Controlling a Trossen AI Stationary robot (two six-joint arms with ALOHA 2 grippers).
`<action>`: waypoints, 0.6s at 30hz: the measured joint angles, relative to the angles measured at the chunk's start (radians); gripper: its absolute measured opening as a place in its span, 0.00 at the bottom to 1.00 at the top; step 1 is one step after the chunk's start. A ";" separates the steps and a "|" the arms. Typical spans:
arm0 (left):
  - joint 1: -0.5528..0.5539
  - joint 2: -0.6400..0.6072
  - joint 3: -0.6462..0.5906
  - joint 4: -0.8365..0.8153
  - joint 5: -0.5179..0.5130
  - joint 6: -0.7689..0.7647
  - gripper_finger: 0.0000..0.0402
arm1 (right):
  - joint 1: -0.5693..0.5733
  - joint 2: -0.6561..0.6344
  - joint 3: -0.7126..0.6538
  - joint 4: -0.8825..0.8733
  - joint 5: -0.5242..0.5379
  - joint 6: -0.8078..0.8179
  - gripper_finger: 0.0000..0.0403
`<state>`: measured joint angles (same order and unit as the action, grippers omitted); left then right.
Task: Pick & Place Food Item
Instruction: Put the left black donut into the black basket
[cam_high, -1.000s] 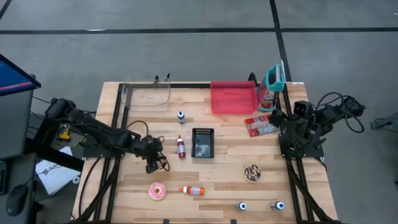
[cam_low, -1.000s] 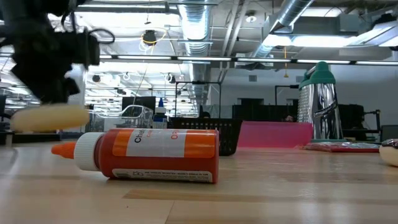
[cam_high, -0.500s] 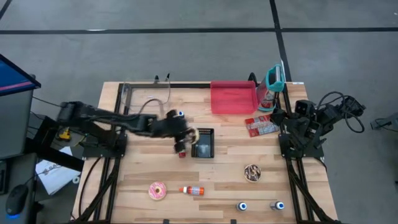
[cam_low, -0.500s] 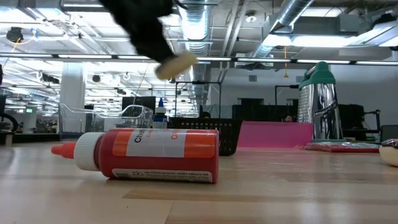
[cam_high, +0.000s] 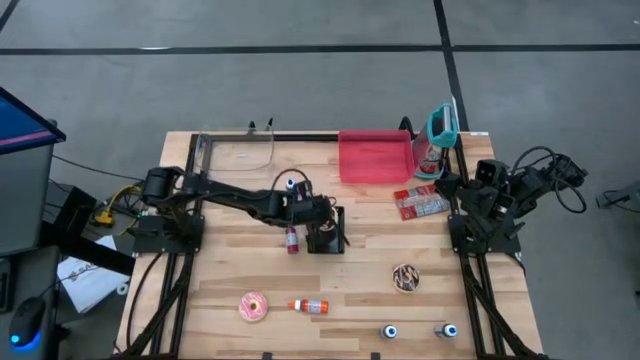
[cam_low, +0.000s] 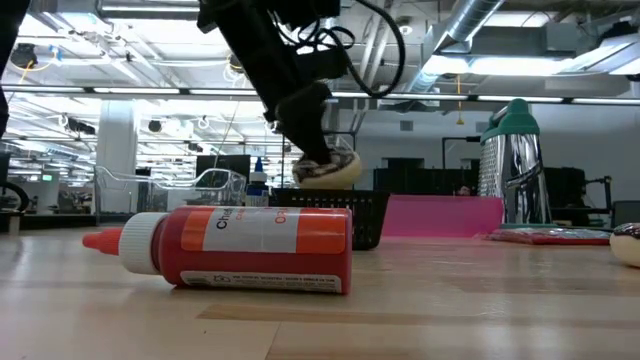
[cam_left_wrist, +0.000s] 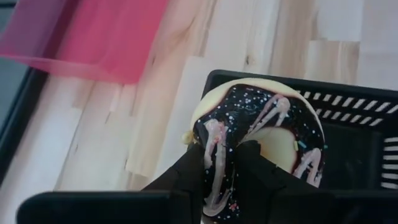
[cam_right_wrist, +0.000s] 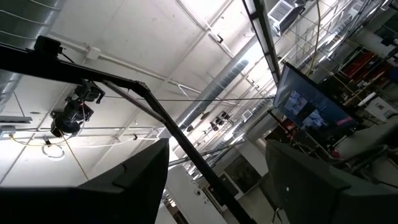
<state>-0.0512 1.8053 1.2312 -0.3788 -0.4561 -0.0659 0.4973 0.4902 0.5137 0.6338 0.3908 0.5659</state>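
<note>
Your left end effector (cam_left_wrist: 227, 163) is clenched on the chocolate donut (cam_left_wrist: 261, 134), holding it in the air just above the black basket (cam_high: 327, 230) near the middle of the desk (cam_high: 240, 275). In the low view the donut (cam_low: 327, 170) hangs tilted over the basket's rim (cam_low: 330, 200). Your right end effector (cam_right_wrist: 217, 180) is released, fingers spread wide, folded back at the desk's right edge and pointing up at the ceiling.
</note>
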 joint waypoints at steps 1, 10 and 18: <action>-0.005 0.009 0.000 0.012 -0.013 0.007 0.16 | 0.000 0.000 0.000 -0.001 0.000 0.000 0.64; -0.012 0.066 0.000 0.043 -0.093 0.005 0.19 | 0.000 0.000 0.000 -0.001 -0.002 0.002 0.64; -0.012 0.077 0.001 0.077 -0.088 0.006 0.23 | 0.001 0.000 0.000 0.002 -0.005 0.010 0.64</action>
<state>-0.0631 1.8824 1.2320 -0.3013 -0.5437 -0.0596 0.4980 0.4900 0.5137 0.6353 0.3862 0.5758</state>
